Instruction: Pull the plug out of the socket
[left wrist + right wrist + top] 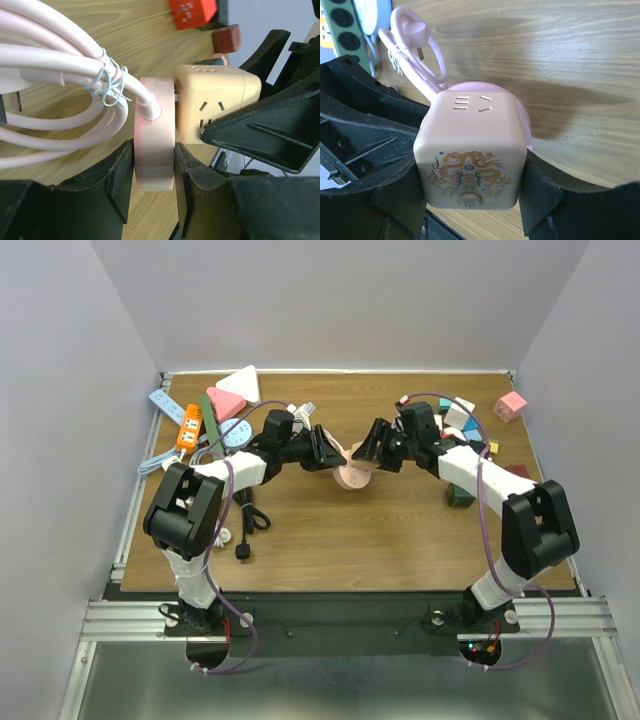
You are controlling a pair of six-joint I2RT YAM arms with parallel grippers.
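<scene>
Left gripper [152, 192] was clamped tight on the flat pink socket [154, 150], its tied pink cord [50, 60] trailing left. Socket sat against the cream cube plug [470, 150], thin gap showing, over the middle of the table [400, 530]. Right gripper [470, 192] squeezed the plug's sides.

matt plastic plug cube [470, 150]; smooth pink plastic socket [154, 150]; grained wood table [400, 530]

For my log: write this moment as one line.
left gripper: shut on socket | right gripper: shut on plug | plug: not yet off
</scene>
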